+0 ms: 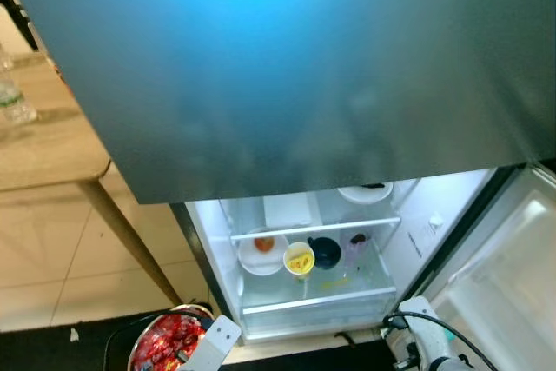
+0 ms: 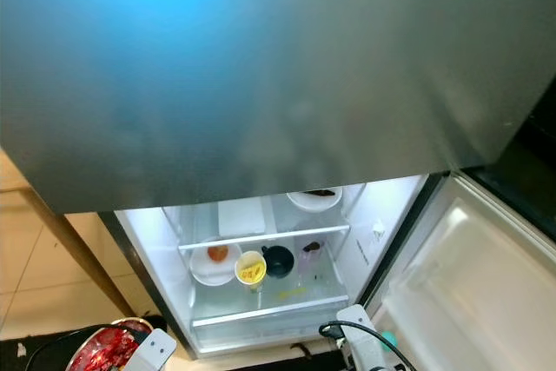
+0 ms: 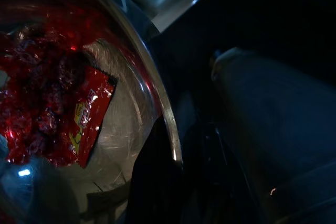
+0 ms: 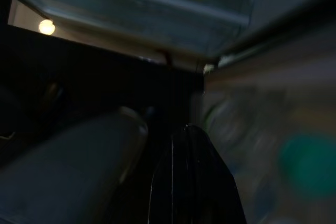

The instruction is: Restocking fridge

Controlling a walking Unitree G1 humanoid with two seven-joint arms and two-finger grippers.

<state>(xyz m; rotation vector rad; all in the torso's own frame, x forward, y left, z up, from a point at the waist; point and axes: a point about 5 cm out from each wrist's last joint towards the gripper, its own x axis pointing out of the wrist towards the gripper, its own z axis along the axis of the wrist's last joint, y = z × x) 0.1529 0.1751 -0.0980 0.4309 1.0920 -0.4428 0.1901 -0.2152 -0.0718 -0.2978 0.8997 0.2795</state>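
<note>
At lower left of the frame, my left gripper (image 3: 157,182) clamps the rim of the steel bowl (image 1: 165,341) of red snacks (it could tip). Fridge (image 1: 304,249) centre, crowded shelf; right gripper (image 4: 191,182): empty.

Below me the fridge (image 1: 382,254) stands open, its lower door (image 1: 495,280) swung out to my right; the closed upper door (image 1: 278,67) hangs over it, nearest my camera; on the glass shelf (image 1: 313,230) I see a plate (image 1: 261,254) at left, a cup (image 1: 299,259) just beside it, then a bowl (image 1: 325,252); another dish (image 1: 365,190) sits higher, toward the back; a table (image 1: 48,141) stands to my left; a metal bowl (image 1: 169,341) of packets lies low at left, before the fridge.
</note>
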